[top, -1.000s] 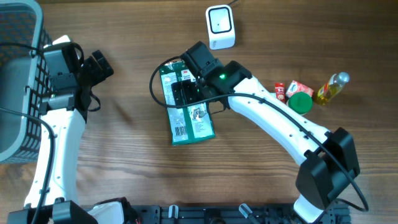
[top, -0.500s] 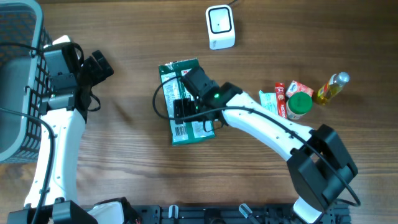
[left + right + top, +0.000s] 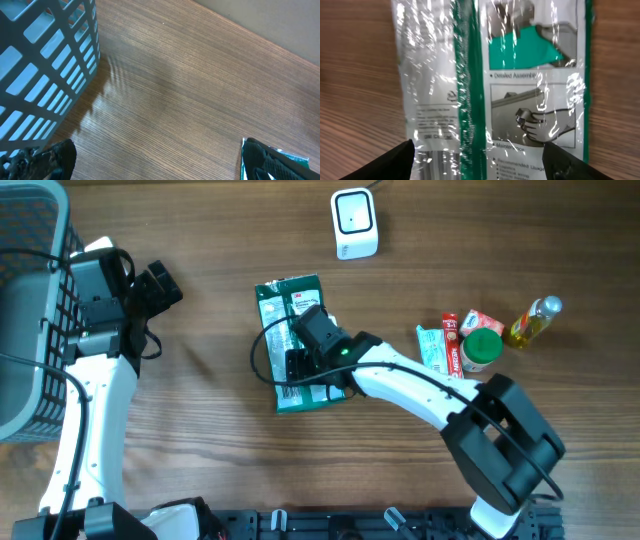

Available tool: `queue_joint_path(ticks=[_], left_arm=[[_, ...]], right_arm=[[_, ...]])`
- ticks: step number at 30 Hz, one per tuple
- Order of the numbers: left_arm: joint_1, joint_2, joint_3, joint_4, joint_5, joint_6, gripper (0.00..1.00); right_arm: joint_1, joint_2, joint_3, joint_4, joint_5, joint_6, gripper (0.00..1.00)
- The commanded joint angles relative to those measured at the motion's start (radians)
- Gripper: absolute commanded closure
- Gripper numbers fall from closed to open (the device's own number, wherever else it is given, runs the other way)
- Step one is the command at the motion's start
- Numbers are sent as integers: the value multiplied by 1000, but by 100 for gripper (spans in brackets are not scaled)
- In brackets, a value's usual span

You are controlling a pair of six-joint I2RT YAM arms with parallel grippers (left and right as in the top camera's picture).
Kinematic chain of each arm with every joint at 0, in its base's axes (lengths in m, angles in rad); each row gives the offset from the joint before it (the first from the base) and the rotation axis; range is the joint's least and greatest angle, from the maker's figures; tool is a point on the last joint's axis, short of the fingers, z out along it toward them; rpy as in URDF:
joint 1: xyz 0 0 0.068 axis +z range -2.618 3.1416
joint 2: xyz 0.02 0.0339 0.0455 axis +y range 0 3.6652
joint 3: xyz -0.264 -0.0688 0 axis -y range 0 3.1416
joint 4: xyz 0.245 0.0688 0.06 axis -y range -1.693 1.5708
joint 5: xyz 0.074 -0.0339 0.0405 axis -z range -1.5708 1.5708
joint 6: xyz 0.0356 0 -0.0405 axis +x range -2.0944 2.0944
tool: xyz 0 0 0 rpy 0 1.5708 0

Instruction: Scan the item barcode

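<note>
A green and white plastic packet lies flat mid-table, its barcode face up near the front end. My right gripper is low over the packet's front half. In the right wrist view the packet fills the frame, and the right gripper is open, its dark fingertips spread wide over the packet's two long edges. My left gripper is open at the far left beside the basket, holding nothing. The white scanner stands at the back.
A grey mesh basket fills the far left and shows in the left wrist view as the basket. At the right lie a green-lidded jar, a red tube, a small bottle and a small packet.
My right gripper has slid along the packet from its back half toward its front end, and its fingers have narrowed slightly. The packet and the left arm have not moved.
</note>
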Motion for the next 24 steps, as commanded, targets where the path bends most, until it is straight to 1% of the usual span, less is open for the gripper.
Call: queue_joint_path(ticks=[1,4,5,7,10,12,14,16,17,19,21,22,24], left_arm=[[3,-9,11,3,-5,8,0],[3,-9,11,3,-6,9,0],[3,-9,11,3,-6,8,0],[3,-9,11,3,-6,8,0],[3,-9,11,3,-6,9,0],[3,-9,11,3,-6,9,0],[3,-9,11,3,-6,8,0],[3,-9,11,3,-6,8,0],[3,-9,11,3,-6,8,0],[3,-9,11,3,-6,8,0],[3,-9,11,3,-6,8,0],[3,-9,11,3,-6,8,0],[3,-9,11,3,-6,8,0]], right_arm=[[8,50,-8,5,20,13,18],[10,56,-8,-5,21,11,18],[10,56,-7,-3,27,-21,19],[6,55,-5,-12,40,-75,24],[-13,51,23,-61,48,-107,24],[-24,37,69,-69,-20,-194,24],[-25,14,134,-114,-23,-214,24],[-24,-6,202,-153,-6,-268,23],[-26,-9,219,-169,24,-267,20],[-33,-10,225,-198,106,-257,20],[-43,1,219,-252,195,-210,21],[-51,14,210,-284,216,-193,21],[-68,33,192,-312,200,-156,18]])
